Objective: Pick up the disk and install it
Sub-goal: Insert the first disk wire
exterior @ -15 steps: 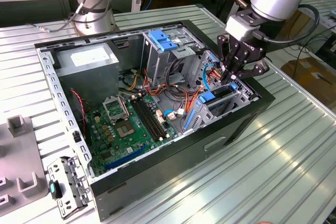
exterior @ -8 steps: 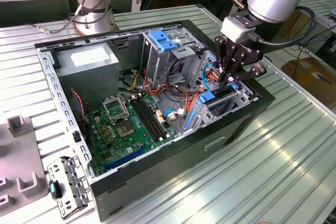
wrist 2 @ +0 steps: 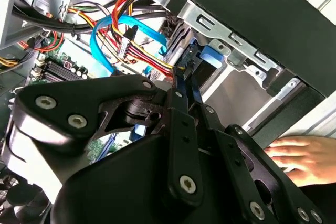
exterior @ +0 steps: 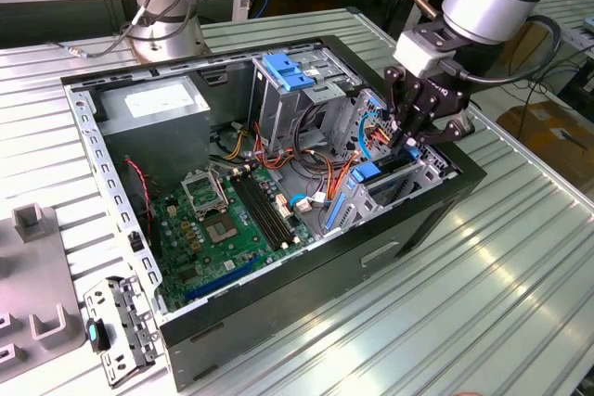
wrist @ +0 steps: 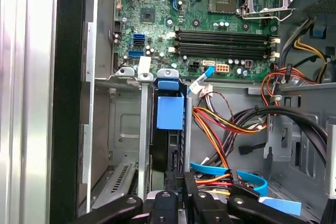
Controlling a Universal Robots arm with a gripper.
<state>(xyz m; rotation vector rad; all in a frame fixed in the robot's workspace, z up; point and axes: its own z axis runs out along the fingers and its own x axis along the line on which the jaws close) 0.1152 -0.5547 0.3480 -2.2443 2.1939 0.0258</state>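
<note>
The disk [exterior: 394, 172] is seen standing on edge in the drive bay [exterior: 419, 173] at the 3 o'clock side of the open case [exterior: 306, 271] in the exterior view, its blue handle [exterior: 368, 172] facing the motherboard [exterior: 237, 220]. In the first wrist view the disk [wrist: 169, 150] is shown as a dark slab between the bay's metal walls, with the blue handle [wrist: 169, 109] at its far end and the gripper [wrist: 181, 195] at its near end. In the second wrist view the gripper [wrist 2: 184, 85] is seen with its two slim fingers [wrist 2: 181, 95] drawn close together over the disk's narrow edge; they appear to be pinched on the disk, though contact itself is hidden. The disk is judged to be rigid, fairly heavy for its size, and sensitive to knocks, so it is best handled by its long metal sides or its plastic rails rather than by the labelled face or the connector end. The smooth metal is judged to be slippery under narrow pads, and a firm, centred pinch is called for. Bundled cables [wrist: 226, 124] are seen just beside the bay at 3 o'clock in the first wrist view, and snagging on them is judged a risk. A hand [wrist 2: 304, 156] is seen resting outside the case wall in the second wrist view.
</note>
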